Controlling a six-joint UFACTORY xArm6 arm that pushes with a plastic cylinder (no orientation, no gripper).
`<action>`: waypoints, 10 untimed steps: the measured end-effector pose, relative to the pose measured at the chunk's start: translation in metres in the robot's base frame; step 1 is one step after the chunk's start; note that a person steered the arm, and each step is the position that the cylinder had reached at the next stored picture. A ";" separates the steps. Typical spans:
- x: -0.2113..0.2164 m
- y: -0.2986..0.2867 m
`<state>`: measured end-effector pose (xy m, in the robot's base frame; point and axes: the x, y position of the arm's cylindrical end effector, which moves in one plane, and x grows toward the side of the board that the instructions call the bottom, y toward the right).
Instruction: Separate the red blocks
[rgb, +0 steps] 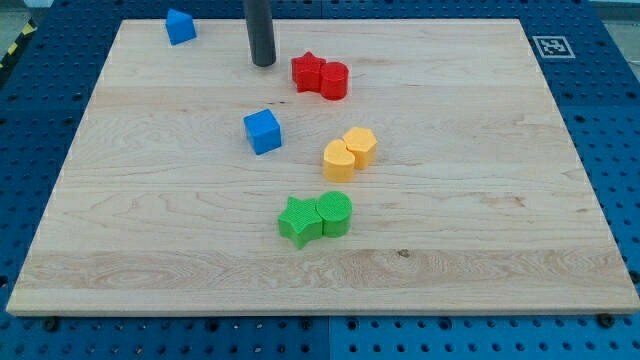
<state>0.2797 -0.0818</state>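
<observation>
pale wooden board (480, 260) lying on a blue perforated table (600, 120); small black-and-white marker tag (549, 45) at the board's 1 o'clock corner.

the arm's dark straight rod comes down from the view's top; my tip (264, 63) rests on the board at about 12 o'clock from board centre. it is a bare rod end with nothing to clench or release, and it holds nothing. it touches no block.

task pieces: red star-shaped plastic block (309, 72) and red rounded plastic block (335, 80) sit touching each other, the rounded one at 4 o'clock of the star. the pair lies near the tip, at its 3 o'clock, with a small gap of bare wood between tip and star. not separated.

other pieces:
- blue plastic cube (263, 131), at 6 o'clock from the tip, apart from it.
- blue house-shaped plastic block (180, 26), at the board's 11 o'clock corner, well apart from everything.
- two yellow plastic blocks, touching: a hexagonal one (361, 145) and a rounded, roughly heart-shaped one (339, 160) at its 8 o'clock.
- green star-shaped plastic block (299, 221) touching a green rounded plastic block (335, 213) at its 3 o'clock; this pair sits at 6 o'clock of the yellow pair.
</observation>
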 end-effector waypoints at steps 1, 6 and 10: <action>0.006 0.000; 0.046 0.067; 0.048 0.128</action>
<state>0.3274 0.0465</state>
